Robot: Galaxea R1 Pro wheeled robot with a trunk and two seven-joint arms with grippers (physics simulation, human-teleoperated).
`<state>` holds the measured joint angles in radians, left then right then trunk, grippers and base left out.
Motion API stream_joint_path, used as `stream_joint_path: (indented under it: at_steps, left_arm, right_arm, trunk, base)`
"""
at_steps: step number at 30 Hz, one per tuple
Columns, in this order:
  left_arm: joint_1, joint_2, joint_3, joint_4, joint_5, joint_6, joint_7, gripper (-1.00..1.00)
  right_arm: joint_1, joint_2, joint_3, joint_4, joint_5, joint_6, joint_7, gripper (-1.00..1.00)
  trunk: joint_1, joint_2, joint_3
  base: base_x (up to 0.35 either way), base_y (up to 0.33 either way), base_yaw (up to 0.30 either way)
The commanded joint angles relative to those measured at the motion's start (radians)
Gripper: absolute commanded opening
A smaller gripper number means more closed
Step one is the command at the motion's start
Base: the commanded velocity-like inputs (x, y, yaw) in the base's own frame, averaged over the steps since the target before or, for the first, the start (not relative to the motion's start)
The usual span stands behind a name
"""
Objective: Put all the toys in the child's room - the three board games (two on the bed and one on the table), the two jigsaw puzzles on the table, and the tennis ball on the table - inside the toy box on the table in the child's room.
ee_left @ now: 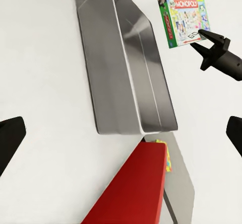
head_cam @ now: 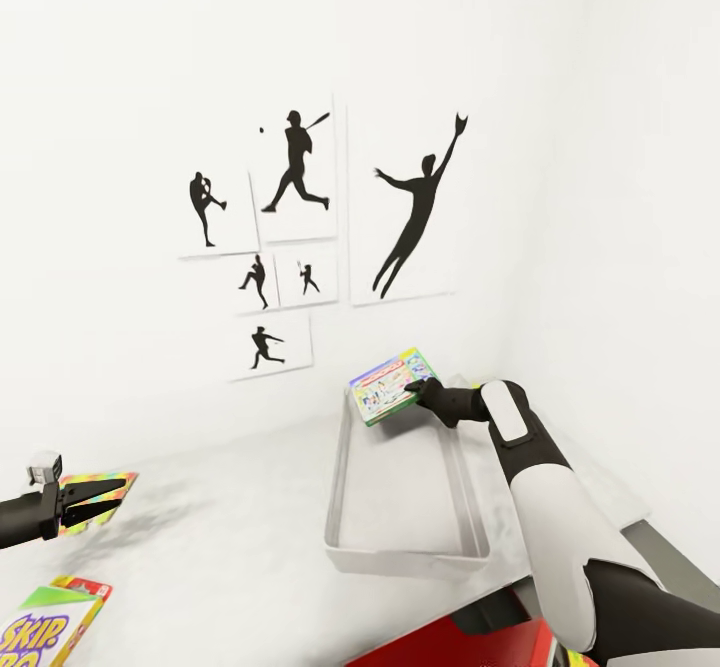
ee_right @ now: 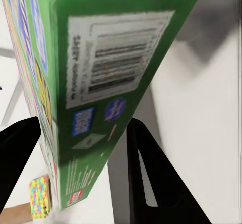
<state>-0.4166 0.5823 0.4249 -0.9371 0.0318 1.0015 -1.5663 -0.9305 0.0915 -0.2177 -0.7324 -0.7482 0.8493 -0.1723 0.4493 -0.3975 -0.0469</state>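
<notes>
Presently my right jaws (head_cam: 424,392) are clamped on one edge of a green Monopoly board game (head_cam: 392,385), holding it tilted in the air above the far end of the grey toy box (head_cam: 345,507), clear of its rim. From the right wrist view the box's green side panel with a barcode label (ee_right: 118,47) sits between my two dark fingers (ee_right: 151,178). The left wrist view confirms the grip: the right jaws (ee_left: 205,41) pinch a corner of the game (ee_left: 184,18) beside the long metal toy box (ee_left: 126,72).

My left jaws (head_cam: 95,502) stand apart over the white table (head_cam: 220,507), held well up in the air; a multicoloured jigsaw puzzle (head_cam: 100,492) only shows behind them in the head view. A Skip-Bo box (head_cam: 45,627) lies at the near left of the table. A red object (head_cam: 470,647) sits below the toy box's near end. Baseball silhouette prints (head_cam: 300,237) hang on the white wall.
</notes>
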Motion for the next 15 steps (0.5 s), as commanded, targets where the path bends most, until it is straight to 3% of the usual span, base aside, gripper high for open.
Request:
stream_joint_path:
  at_steps: [1, 6, 15]
  left_arm:
    - [-0.001, 0.0, 0.0, 0.0, 0.0, 0.01, -0.004, 1.0]
    - [-0.001, 0.0, 0.0, 0.001, -0.001, 0.011, -0.004, 1.0]
    - [-0.001, -0.001, 0.0, 0.0, -0.001, 0.011, -0.004, 1.0]
  right_arm:
    - [-0.001, 0.001, -0.004, -0.001, -0.011, 0.004, -0.01, -1.0]
    - [-0.001, 0.001, -0.004, -0.002, -0.011, 0.004, -0.01, -1.0]
    - [-0.001, 0.003, -0.003, -0.001, -0.011, 0.004, -0.019, -1.0]
  trunk:
    - [0.001, -0.002, -0.004]
    - [0.001, -0.002, -0.008]
    - [0.001, -0.002, -0.016]
  base:
    - [0.0, 0.0, -0.128]
    - [0.0, 0.0, -0.1]
    - [0.0, 0.0, -0.012]
